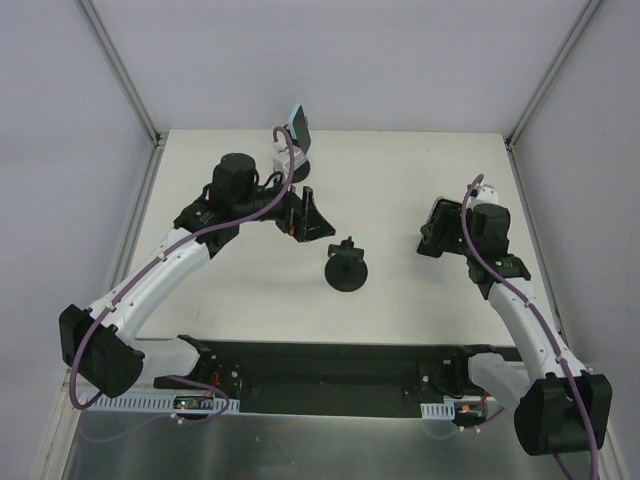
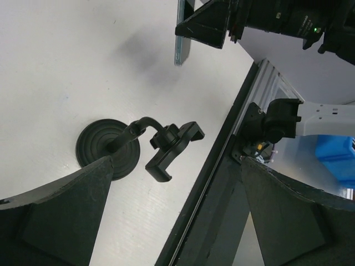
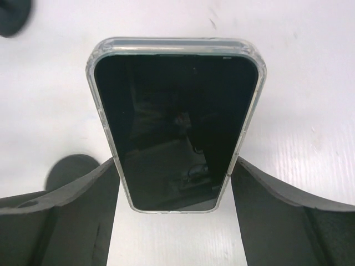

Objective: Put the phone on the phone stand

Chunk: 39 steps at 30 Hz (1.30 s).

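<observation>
The white table (image 1: 410, 175) bears 1 black phone stand (image 1: 347, 270) centrally and 1 blue-topped object (image 1: 296, 126) far back.

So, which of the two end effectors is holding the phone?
The right end effector: the phone sits clamped between its fingers, raised off the table. The left end effector is open and holds nothing.

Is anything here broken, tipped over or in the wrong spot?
Nothing stands out. The black suction-cup phone stand sits flat on the white table, clamp empty. The black phone in a clear case is held squarely between the right arm's fingers, with no visible cracks.
</observation>
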Each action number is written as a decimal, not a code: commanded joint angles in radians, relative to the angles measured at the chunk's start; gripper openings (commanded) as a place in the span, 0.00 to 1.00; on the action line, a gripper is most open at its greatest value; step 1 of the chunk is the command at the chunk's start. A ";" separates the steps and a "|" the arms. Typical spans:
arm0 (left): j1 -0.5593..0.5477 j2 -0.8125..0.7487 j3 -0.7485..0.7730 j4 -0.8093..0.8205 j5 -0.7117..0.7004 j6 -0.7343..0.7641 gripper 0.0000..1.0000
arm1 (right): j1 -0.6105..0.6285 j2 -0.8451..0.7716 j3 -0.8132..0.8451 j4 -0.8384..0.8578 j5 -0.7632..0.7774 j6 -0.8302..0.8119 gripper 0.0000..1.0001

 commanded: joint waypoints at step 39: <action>-0.365 0.331 0.619 -0.079 -0.485 0.074 0.67 | 0.448 -0.272 0.126 0.376 -0.121 0.010 0.10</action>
